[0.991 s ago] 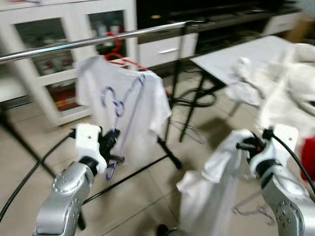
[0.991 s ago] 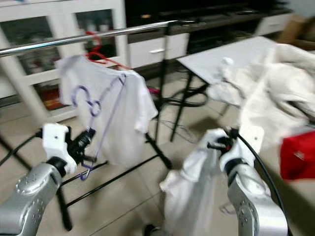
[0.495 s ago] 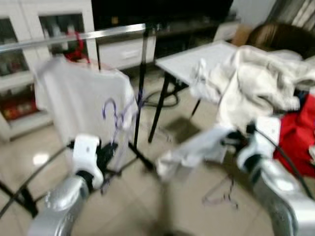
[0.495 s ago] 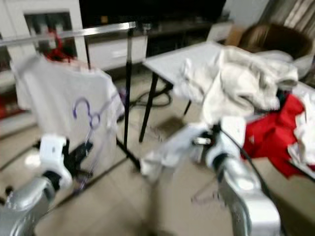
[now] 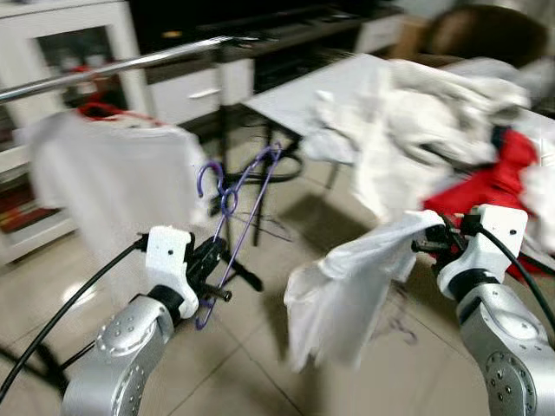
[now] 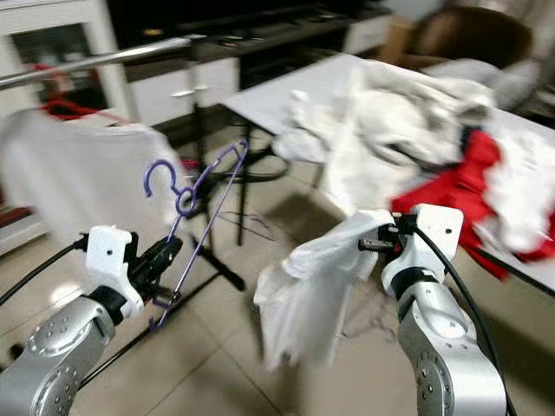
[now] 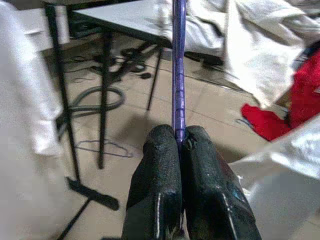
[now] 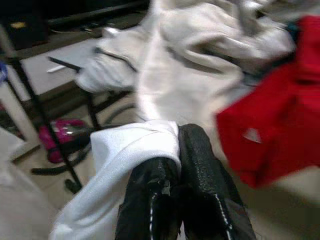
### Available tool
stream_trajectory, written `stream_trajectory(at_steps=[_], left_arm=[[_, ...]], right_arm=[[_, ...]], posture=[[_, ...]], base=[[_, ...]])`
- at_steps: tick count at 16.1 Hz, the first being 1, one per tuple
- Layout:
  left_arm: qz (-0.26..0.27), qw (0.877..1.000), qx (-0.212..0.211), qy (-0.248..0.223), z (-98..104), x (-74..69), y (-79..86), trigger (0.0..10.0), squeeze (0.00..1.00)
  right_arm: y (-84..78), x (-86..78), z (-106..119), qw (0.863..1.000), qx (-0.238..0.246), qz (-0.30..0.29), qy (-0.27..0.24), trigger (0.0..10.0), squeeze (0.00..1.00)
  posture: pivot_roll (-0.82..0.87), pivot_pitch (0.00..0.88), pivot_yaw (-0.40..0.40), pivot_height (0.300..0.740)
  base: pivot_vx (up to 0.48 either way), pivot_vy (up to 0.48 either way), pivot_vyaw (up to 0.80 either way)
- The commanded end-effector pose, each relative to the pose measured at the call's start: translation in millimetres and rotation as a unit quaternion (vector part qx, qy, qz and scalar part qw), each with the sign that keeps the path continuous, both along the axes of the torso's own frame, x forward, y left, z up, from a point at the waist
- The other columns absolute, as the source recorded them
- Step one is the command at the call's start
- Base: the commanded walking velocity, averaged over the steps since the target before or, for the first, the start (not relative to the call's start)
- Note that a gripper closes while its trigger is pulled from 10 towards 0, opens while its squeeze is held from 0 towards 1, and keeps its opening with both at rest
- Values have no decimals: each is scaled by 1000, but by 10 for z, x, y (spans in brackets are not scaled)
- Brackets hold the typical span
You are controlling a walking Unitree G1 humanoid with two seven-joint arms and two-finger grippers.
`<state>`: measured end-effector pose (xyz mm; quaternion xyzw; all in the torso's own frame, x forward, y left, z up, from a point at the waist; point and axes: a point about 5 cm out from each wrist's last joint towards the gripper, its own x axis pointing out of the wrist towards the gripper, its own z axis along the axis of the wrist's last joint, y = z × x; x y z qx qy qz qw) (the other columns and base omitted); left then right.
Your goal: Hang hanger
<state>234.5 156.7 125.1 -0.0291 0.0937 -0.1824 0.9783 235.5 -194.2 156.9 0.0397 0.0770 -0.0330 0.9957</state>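
Two silver metallic arms with rounded, jointed segments. Each wrist carried a white boxy housing above a black collar. Left gripper point(image 5: 211, 260) and right gripper point(image 5: 431, 246) had long black fingers point(image 7: 159, 190), textured rubbery pads. Black cable looped from each wrist housing back along the arm. Small screws dotted the elbow shells.

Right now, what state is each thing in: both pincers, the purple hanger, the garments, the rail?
Left pincer: shut on the thin purple wire hanger.
Purple wire hanger: held up, off the rail, bare.
Right pincer: shut on a white cloth garment.
White cloth garment: dangling above the floor.
Silver clothes rail: carries one white shirt.
White shirt: hung on a red hanger.
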Motion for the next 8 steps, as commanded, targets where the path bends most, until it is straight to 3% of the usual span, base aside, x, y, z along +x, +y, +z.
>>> stream_trajectory(at_steps=[1, 4, 8], left_arm=[[-8, 1000, -1, 0, 5, 0, -21, 10000, 0], [-5, 1000, 9, -3, -6, -10, -7, 10000, 0], [5, 1000, 11, -8, -2, -3, 10, 10000, 0]], right_arm=[[-22, -13, 82, 1000, -6, -6, -24, 10000, 0], [15, 7, 39, 1000, -20, 10, -10, 10000, 0], [-35, 51, 81, 996, -75, -7, -40, 10000, 0]], posture=[[-33, 0, -38, 740], [-30, 0, -46, 740], [-26, 0, -57, 740]], base=[[0, 0, -800], [0, 0, -800], [0, 0, -800]])
